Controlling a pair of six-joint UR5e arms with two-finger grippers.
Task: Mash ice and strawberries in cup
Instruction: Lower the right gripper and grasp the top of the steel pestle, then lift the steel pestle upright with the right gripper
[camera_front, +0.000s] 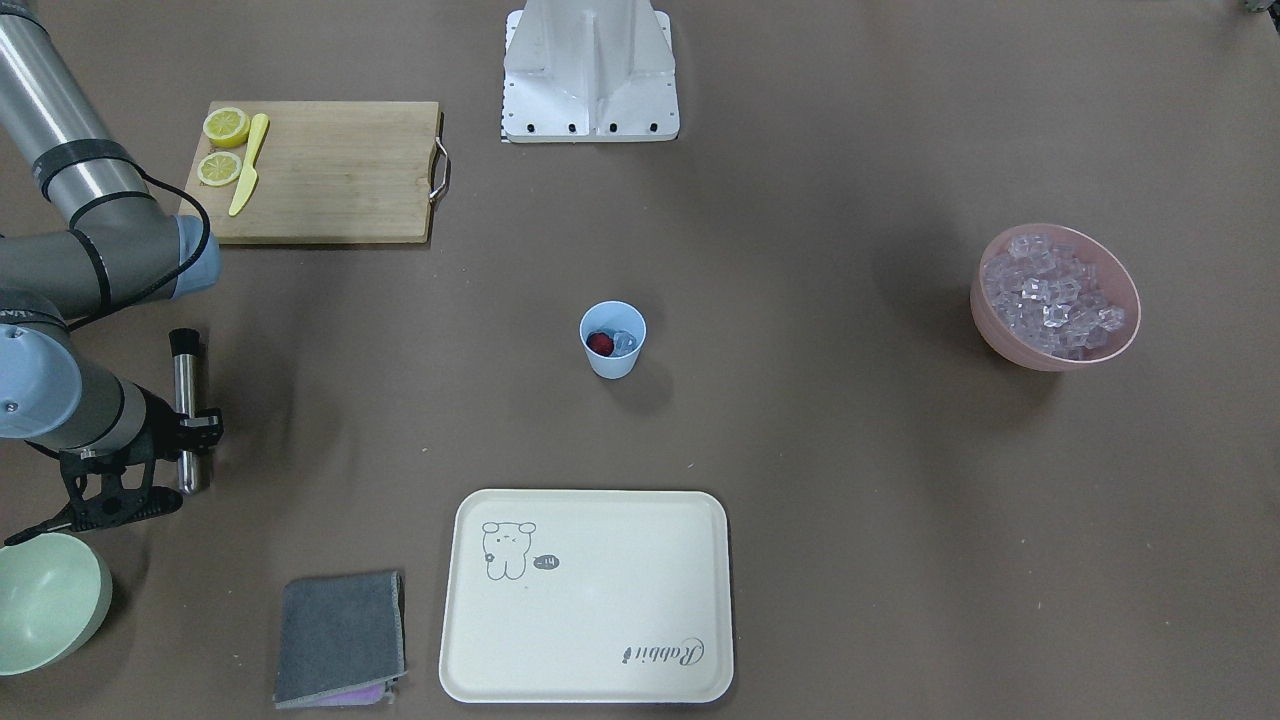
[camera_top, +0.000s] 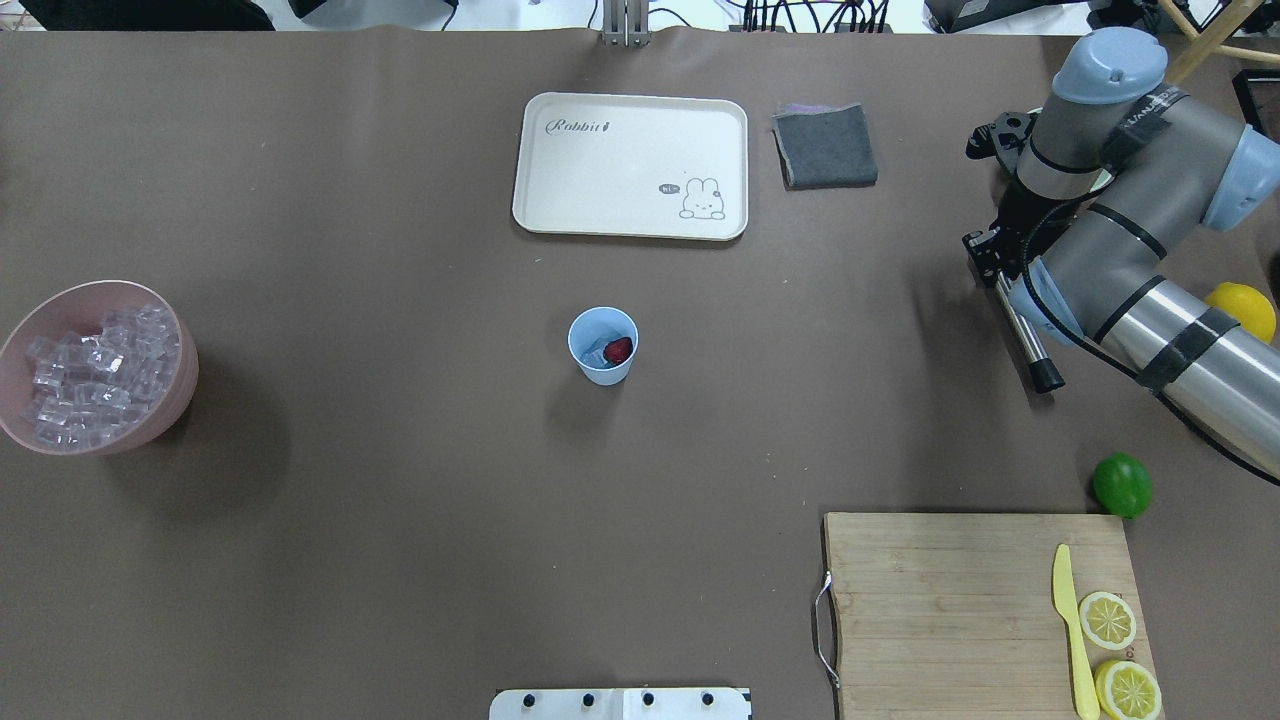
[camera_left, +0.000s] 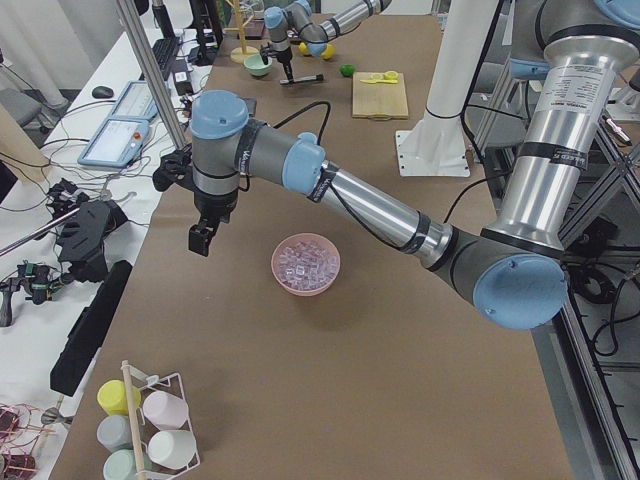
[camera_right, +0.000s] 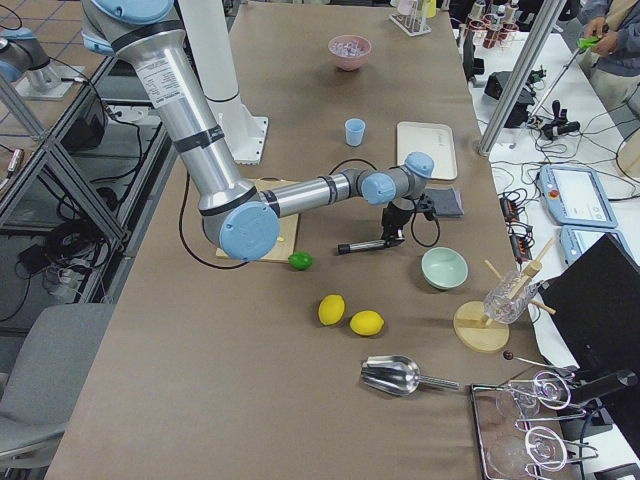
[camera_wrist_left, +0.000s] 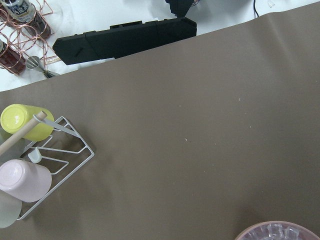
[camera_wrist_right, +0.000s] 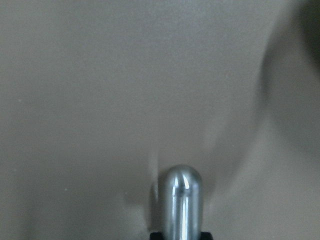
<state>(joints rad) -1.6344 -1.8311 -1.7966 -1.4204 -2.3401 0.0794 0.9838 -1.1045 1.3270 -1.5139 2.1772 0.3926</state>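
The light-blue cup (camera_front: 612, 340) (camera_top: 603, 346) stands upright in the middle of the table. Inside it lie a red strawberry (camera_front: 600, 343) (camera_top: 618, 350) and a piece of clear ice (camera_front: 625, 342) (camera_top: 596, 354). My right gripper (camera_front: 197, 428) (camera_top: 985, 255) sits well off to the cup's side, shut on a steel muddler (camera_front: 185, 410) (camera_top: 1022, 330) with a black head, held level just over the table. Its rounded steel end (camera_wrist_right: 182, 200) fills the bottom of the right wrist view. My left gripper (camera_left: 200, 238) hovers beside the pink bowl of ice (camera_left: 305, 265); it is open.
The pink bowl (camera_front: 1055, 350) (camera_top: 180, 400) of ice cubes stands at the table's left end. A cream tray (camera_top: 630, 165) and a grey cloth (camera_top: 825, 146) lie beyond the cup. A cutting board (camera_top: 950, 600) carries lemon halves and a yellow knife. A lime (camera_top: 1121, 485) and a pale green bowl (camera_front: 45, 600) sit near my right arm.
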